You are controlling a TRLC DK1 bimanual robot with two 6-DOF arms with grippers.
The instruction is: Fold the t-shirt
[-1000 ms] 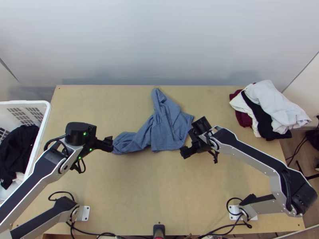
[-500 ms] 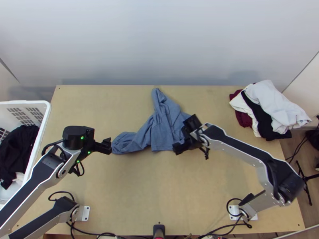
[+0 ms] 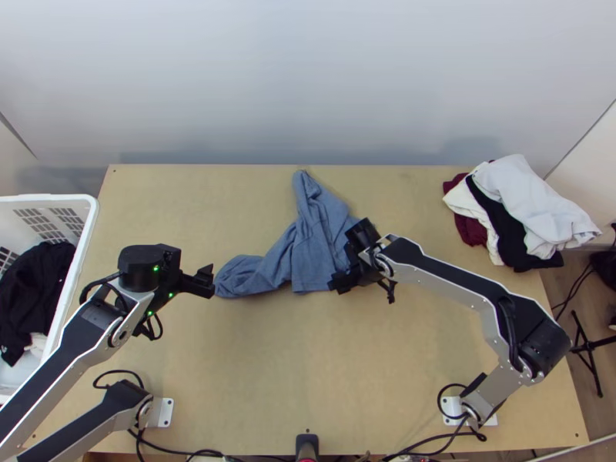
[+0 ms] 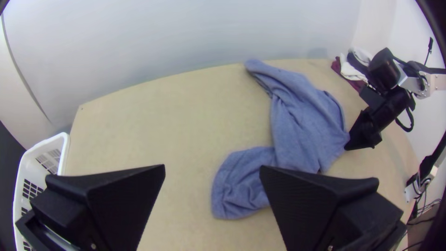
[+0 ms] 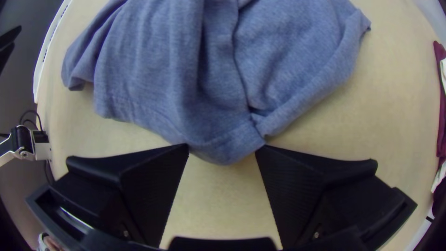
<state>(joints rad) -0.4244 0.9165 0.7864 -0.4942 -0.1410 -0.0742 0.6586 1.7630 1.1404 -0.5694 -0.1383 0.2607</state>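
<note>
Surface: one light wooden table [image 3: 269,369], smooth, straight-edged, set before one plain pale wall [image 3: 308,85]. Two arms, two grippers, two white base plates, left [image 3: 162,413] and right [image 3: 452,412], near the close edge.

Specimen: one t-shirt [image 3: 314,242], blue-grey, soft heathered knit. It lies around the middle of the surface and toward the far edge, bunched and creased, one narrow part pointing at the far edge, one rounded lobe toward the left arm. A stitched hem band shows in the right wrist view.

Left gripper [image 3: 209,280]: just beside the rounded lobe. Its two flat black fingers, wedge-shaped with ribbed inner faces, are spread, nothing between them. Right gripper [image 3: 339,283]: at the t-shirt's near right corner, low over the cloth. Its two fingers are spread as well; a blunt corner of the hem reaches into the gap between the tips, unpinched.

Far right corner: one stack of at least four garments, loosely layered: white [image 3: 523,196], black [image 3: 507,231], cream [image 3: 460,202], maroon [image 3: 470,231]. Left side: one white plastic basket [image 3: 46,198], slotted walls, rounded rim, containing a crumpled black garment [image 3: 35,289] and a bit of white cloth [image 3: 36,343].
</note>
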